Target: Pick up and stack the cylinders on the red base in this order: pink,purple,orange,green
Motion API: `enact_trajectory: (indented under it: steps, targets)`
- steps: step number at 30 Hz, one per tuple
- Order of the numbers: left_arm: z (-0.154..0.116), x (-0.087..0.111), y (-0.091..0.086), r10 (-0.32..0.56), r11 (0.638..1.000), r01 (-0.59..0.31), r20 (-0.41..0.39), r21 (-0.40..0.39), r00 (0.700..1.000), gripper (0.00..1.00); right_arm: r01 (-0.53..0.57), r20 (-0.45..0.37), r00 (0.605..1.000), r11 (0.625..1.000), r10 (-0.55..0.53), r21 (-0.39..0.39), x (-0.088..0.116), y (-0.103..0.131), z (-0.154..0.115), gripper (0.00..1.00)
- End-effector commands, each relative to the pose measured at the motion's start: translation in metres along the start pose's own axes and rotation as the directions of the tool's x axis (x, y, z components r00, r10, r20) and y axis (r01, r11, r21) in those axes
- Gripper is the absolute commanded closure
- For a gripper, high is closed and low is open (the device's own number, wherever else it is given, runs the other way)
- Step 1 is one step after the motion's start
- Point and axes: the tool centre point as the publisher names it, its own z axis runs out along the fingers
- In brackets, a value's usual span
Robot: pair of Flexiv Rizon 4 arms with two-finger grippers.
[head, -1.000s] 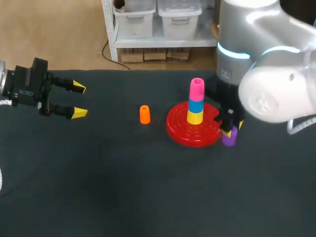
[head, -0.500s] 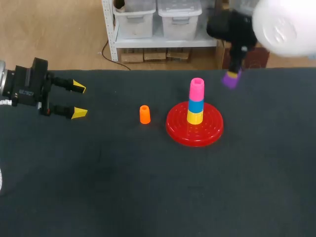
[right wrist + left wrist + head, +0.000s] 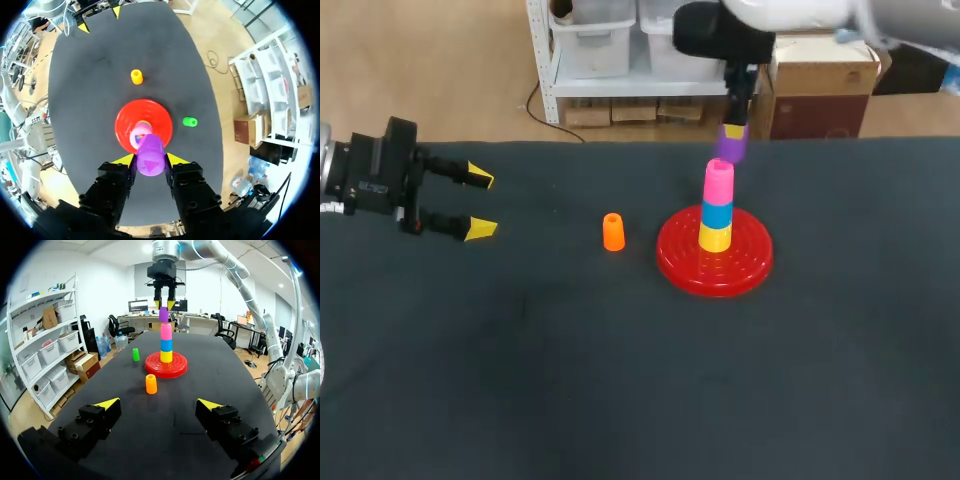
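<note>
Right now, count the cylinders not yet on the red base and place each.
3: purple cylinder in the right hand above the stack; orange cylinder and green cylinder on the table beside the base.

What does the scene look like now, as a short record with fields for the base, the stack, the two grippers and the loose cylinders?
Base: round red ribbed base, on the dark table.
Stack: yellow cylinder at the bottom, blue cylinder in the middle, pink cylinder on top.
Right gripper: shut on the purple cylinder, directly above the pink cylinder; contact unclear.
Left gripper: open, empty, far from the base.
Loose: orange cylinder and green cylinder, both upright, apart from the base.
</note>
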Motion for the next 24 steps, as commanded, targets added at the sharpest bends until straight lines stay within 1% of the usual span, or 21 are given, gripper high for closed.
enact_trajectory:
  steps: [1,6,13,19,22,24]
  targets:
    - [0.000,0.001,0.000,0.002,1.000,-0.002,0.004,-0.001,1.000,0.00,-0.007,-0.065,0.998,0.995,0.000,-0.097,-0.004,-0.001,0.001,1.00]
    - [0.000,0.001,0.000,0.002,1.000,-0.002,0.004,-0.001,1.000,0.00,-0.006,-0.073,0.997,0.994,-0.003,-0.114,-0.003,0.003,0.005,1.00]
    - [0.000,0.001,0.000,0.002,1.000,-0.002,0.004,-0.001,1.000,0.00,0.020,-0.062,0.998,0.991,-0.028,-0.129,-0.014,0.007,0.012,1.00]
    - [0.000,0.001,0.000,0.002,1.000,-0.002,0.004,-0.001,1.000,0.00,0.024,-0.084,0.996,0.990,-0.036,-0.142,-0.015,0.014,0.021,1.00]
    - [0.000,0.001,0.000,0.002,1.000,-0.002,0.004,-0.001,1.000,0.00,0.019,-0.114,0.993,0.990,-0.034,-0.138,-0.015,0.020,0.027,1.00]
    - [0.000,0.001,0.000,0.002,1.000,-0.002,0.004,-0.001,1.000,0.00,0.002,-0.106,0.994,0.990,-0.017,-0.139,-0.014,0.022,0.031,1.00]
